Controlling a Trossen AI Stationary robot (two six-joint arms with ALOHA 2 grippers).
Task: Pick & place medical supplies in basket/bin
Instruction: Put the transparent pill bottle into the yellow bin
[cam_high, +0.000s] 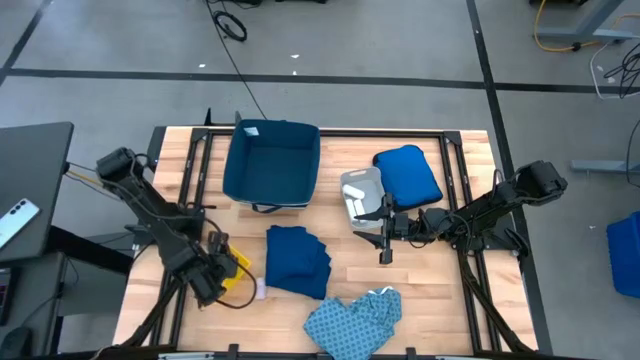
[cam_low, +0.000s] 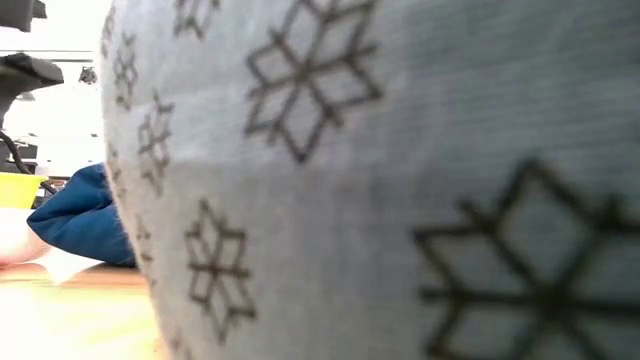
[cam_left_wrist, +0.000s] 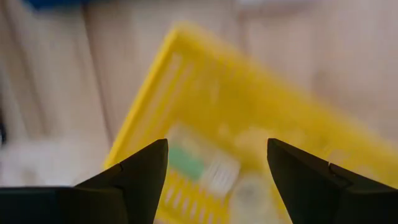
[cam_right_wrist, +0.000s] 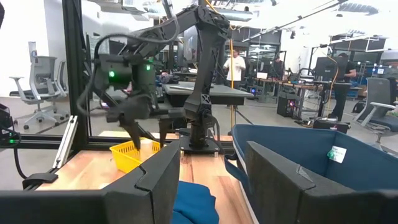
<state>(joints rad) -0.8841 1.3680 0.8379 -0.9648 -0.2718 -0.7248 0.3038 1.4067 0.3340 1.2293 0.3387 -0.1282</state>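
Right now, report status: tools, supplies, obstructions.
Left tool open over yellow tray, empty. Right tool open, empty, beside grey tray. Navy garment and patterned garment on table, outside navy bin.

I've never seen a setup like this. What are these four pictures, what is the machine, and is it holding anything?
It is a robot with two dark jointed arms at a wooden table, each ending in a two-finger gripper. One camera looks down from above, one sits at table height, and one rides on each wrist.

From above you see a large square navy soft-walled bin, a small light grey plastic tray, a royal-blue puffy bundle, a folded dark navy cloth and a light blue patterned cloth, which fills most of the table-height picture.

The left gripper hovers open over a small yellow plastic tray with small packets inside, holding nothing. The right gripper waits near the grey tray, open and empty.
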